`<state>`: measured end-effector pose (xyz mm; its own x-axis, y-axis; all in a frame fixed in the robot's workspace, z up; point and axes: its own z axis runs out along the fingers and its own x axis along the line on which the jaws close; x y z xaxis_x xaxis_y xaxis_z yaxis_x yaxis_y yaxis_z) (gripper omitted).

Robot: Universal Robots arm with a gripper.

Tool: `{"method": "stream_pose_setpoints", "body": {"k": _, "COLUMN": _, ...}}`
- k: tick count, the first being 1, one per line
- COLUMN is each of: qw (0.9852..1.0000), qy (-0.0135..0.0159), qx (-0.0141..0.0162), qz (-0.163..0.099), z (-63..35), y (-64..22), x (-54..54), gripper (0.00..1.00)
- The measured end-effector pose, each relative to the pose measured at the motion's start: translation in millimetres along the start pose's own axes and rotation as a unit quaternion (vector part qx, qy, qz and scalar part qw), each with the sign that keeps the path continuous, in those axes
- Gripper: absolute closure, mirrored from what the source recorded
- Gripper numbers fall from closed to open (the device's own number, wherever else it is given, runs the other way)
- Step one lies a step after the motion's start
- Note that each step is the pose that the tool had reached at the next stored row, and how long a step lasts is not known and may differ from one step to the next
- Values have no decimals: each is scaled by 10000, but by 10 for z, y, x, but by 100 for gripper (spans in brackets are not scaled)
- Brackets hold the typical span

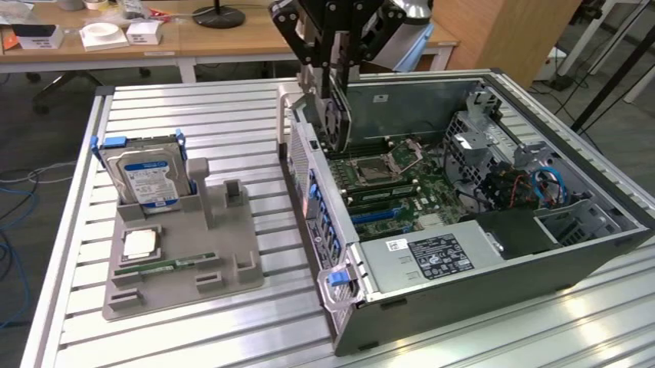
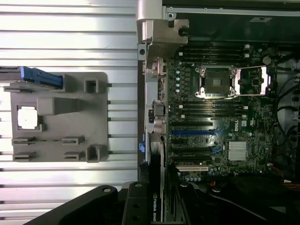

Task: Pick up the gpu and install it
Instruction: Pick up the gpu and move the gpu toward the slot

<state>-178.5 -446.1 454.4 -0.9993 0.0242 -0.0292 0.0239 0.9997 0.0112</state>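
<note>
slatted table (image 1: pixel 205 107): gripper (image 1: pixel 332 83) holds gpu (image 1: pixel 338 129) over case (image 1: pixel 573 257)

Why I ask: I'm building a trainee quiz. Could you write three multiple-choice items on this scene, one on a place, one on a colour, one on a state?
1. Where is the gpu? A on the grey tray; B in the gripper over the case; C under that tray.
2. What colour is the hard drive label? A red; B yellow; C blue.
3. How is the case? A open; B closed; C wrapped.
Key: B, the gripper holds it over the case; C, blue shows on the hard drive standing in the grey tray; A, the motherboard lies exposed.
</note>
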Motion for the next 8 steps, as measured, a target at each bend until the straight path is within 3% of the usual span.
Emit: {"method": "stream_pose_setpoints", "body": {"k": 8, "qw": 10000, "qy": 0, "qx": 0, "qz": -1, "z": 3, "y": 3, "x": -120, "gripper": 75}}
